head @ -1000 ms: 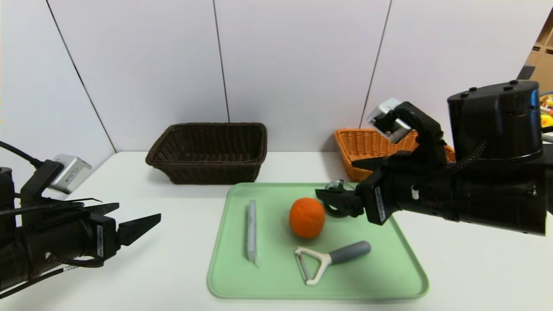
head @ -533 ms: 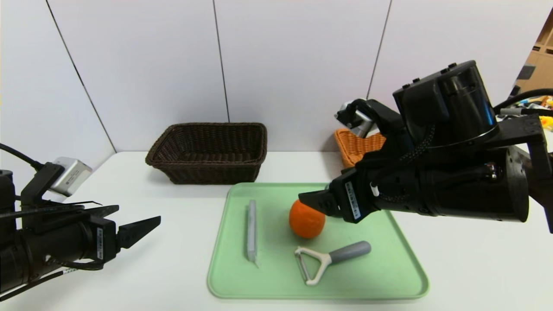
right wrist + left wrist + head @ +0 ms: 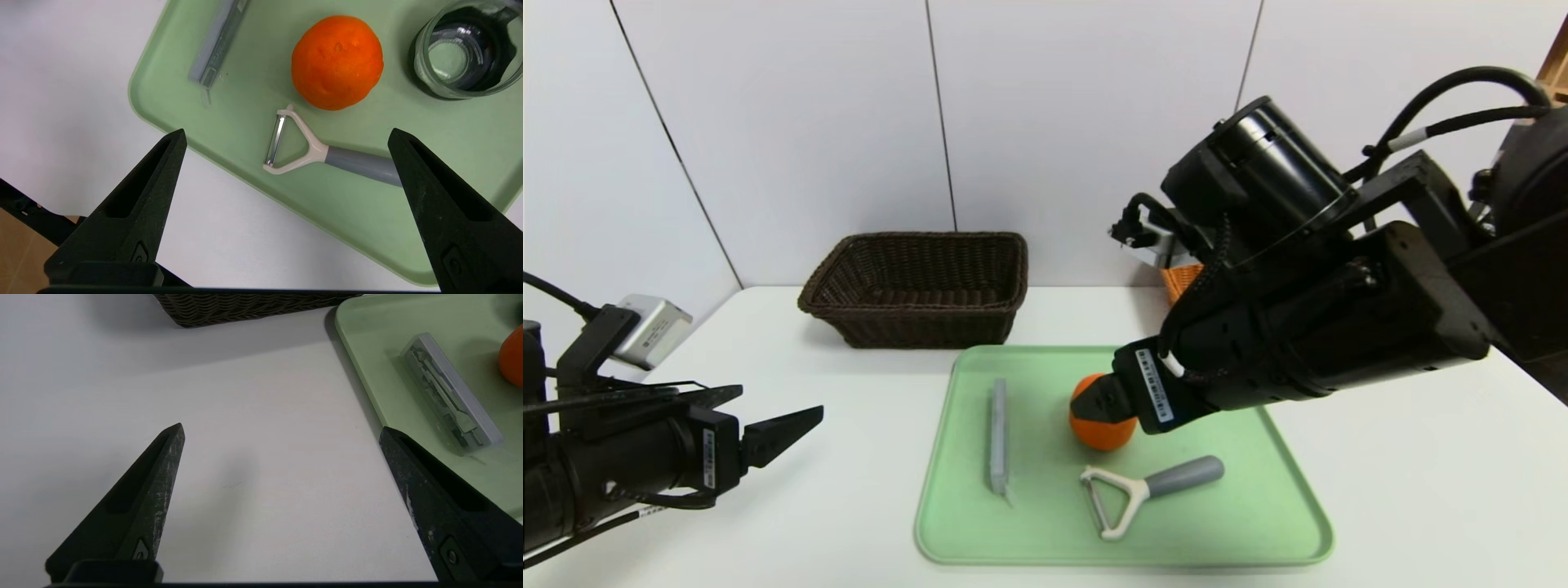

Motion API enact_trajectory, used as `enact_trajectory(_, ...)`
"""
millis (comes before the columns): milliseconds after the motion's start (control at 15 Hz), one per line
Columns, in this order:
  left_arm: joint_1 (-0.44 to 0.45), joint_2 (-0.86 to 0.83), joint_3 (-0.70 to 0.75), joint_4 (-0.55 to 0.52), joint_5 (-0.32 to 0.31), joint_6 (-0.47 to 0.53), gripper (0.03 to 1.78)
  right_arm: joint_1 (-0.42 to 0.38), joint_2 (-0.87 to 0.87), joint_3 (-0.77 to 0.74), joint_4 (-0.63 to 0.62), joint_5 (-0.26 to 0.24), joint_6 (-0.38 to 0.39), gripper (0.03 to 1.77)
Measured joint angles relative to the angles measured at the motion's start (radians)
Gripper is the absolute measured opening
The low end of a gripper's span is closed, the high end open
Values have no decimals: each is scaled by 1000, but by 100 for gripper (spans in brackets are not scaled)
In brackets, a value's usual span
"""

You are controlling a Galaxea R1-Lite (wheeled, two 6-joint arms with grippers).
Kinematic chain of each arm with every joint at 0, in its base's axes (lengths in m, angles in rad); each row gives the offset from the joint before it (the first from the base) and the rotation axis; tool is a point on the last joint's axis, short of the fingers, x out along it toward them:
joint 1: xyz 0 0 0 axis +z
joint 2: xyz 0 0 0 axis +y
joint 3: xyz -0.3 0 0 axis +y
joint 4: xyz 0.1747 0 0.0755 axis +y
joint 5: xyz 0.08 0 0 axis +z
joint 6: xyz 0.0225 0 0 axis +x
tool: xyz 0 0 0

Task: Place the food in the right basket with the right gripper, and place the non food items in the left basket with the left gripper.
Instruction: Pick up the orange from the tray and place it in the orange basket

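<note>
Head view: a green tray [image 3: 1258, 523] lies on the white table [image 3: 849, 506], with two baskets behind it.
Right gripper [image 3: 288, 130]: above the tray, its jaws spread wide, nothing between them in its grip; in the head view it hides part of the orange.
Left gripper [image 3: 282, 426]: over the table on the left side of the tray, jaws also wide apart and holding nothing.
Orange [image 3: 337, 63]: on the tray, between the thin case and the glass, near the peeler.
Peeler [image 3: 316, 151]: lying flat on the tray, nearer the robot than the orange; white Y-shaped head, metal blade, grey handle.
Thin case [image 3: 451, 396]: long, narrow and partly see-through, lying on the left part of the tray.
Glass [image 3: 425, 57]: round and clear, with something dark seen in or through it, standing on the tray; the right arm hides it in the head view.
Dark brown basket [image 3: 923, 331]: on the table, behind the tray and towards the left.
Orange-tan basket [image 3: 1183, 280]: behind the tray on the right, mostly hidden by the right arm.
</note>
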Motion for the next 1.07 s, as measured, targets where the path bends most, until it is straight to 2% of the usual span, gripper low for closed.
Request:
enact_trajectory(267,1,-10,2,0,3,2,169,-7,110,-124,106,3,76,170)
enact_trajectory(600,0,-19,6,0,20,2,169,-34,170,-152,118,8,19,170)
enact_trajectory(1067,-2,-24,7,1,20,2,169,-62,182,-125,130,4,-21,170)
